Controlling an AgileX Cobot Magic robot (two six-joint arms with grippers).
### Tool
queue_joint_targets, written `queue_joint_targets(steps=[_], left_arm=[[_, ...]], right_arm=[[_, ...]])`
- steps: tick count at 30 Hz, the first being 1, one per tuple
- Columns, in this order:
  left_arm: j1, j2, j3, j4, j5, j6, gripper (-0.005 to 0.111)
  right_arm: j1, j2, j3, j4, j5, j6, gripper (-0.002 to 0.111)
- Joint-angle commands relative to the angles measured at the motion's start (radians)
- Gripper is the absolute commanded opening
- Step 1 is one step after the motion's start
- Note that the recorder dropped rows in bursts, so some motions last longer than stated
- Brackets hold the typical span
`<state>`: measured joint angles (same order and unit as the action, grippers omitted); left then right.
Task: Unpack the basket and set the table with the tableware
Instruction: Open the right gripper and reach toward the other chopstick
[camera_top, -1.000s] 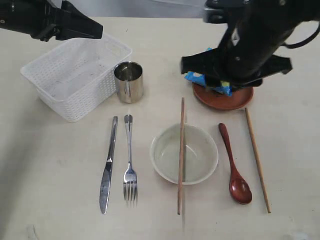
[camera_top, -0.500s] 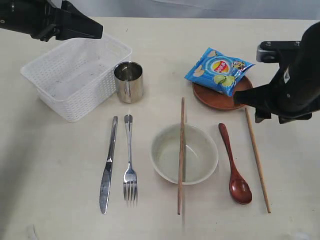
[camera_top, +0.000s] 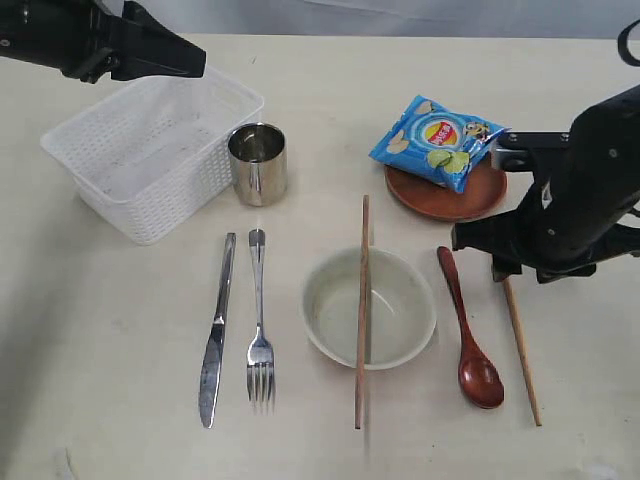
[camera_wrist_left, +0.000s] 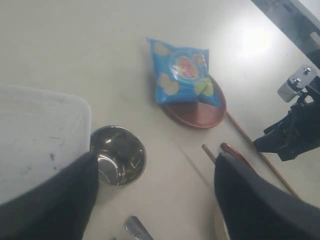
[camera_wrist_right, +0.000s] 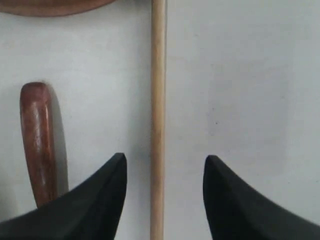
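Now, with the white perforated plastic basket (camera_top: 165, 215) seemingly empty, the right gripper (camera_wrist_right: 164, 156) hovers open-jawed astride the thin wooden chopstick (camera_wrist_right: 158, 75) lying on the pale cream table (camera_wrist_right: 250, 75) beside the red-brown wooden spoon (camera_wrist_right: 37, 140); next it must lower and close squarely.

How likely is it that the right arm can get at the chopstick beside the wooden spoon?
Probably yes. The right end effector is open right above the chopstick, a finger on either side of it, with nothing on top. The wooden spoon lies apart alongside.
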<state>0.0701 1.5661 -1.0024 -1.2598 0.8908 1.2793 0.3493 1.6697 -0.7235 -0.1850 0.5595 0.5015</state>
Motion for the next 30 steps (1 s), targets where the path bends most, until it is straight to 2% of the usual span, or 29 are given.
queue_joint_targets(steps=[1, 21, 23, 27, 30], left_arm=[[-0.007, -0.007, 0.006, -0.004, 0.007, 0.006, 0.062], [-0.007, -0.007, 0.006, -0.004, 0.007, 0.006, 0.062], [-0.007, -0.007, 0.006, -0.004, 0.007, 0.006, 0.062], [-0.007, -0.007, 0.006, -0.004, 0.007, 0.006, 0.062], [-0.007, -0.007, 0.006, -0.004, 0.007, 0.006, 0.062]], right_arm=[[-0.006, 0.038, 0.003, 0.005, -0.030, -0.009, 0.046], [-0.006, 0.053, 0.003, 0.027, -0.022, -0.001, 0.046], [-0.006, 0.053, 0.003, 0.027, -0.013, -0.001, 0.042], [-0.006, 0.053, 0.003, 0.030, -0.009, -0.001, 0.021], [-0.006, 0.053, 0.003, 0.031, -0.009, -0.001, 0.010]])
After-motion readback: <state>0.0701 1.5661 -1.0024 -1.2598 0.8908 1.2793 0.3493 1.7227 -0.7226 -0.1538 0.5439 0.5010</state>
